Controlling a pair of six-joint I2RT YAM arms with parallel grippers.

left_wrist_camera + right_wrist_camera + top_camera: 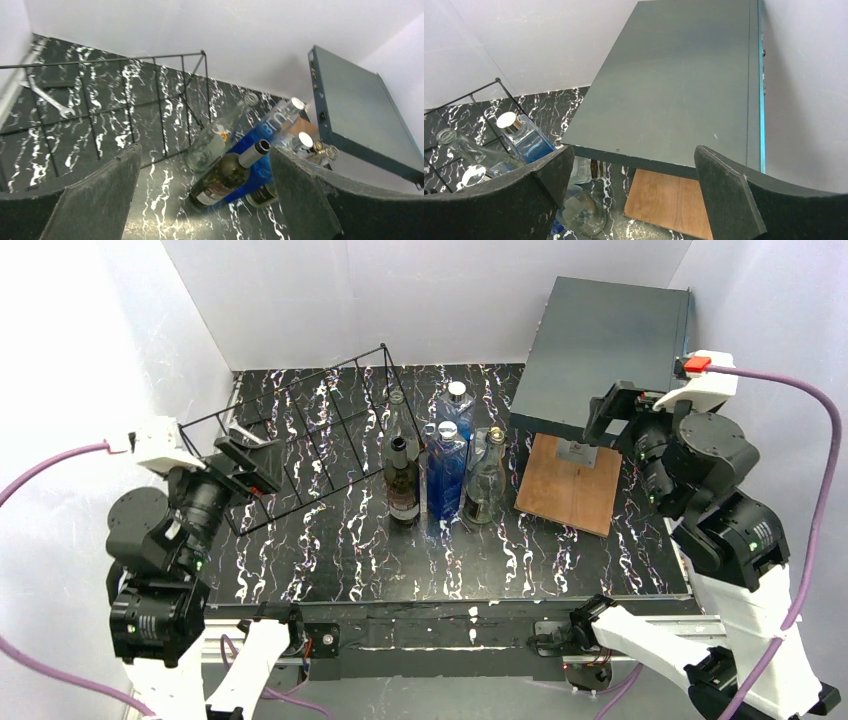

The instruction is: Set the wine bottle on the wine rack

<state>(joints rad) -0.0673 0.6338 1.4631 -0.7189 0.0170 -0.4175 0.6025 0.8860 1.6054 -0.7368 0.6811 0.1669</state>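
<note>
Left tool (243, 468), fingers apart and empty, hovers at the near-left edge of the wine rack (300, 440). Right tool (618, 418), likewise spread and empty, hangs by the dark grey box (600, 335). Mid-desk (330, 560), the wine bottle (403, 482) stands upright just right of the rack, beside a blue bottle (445, 465).

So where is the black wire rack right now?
In the top view, the wine rack stands on the left half of the table, right beside the cluster of bottles in the middle.
</note>
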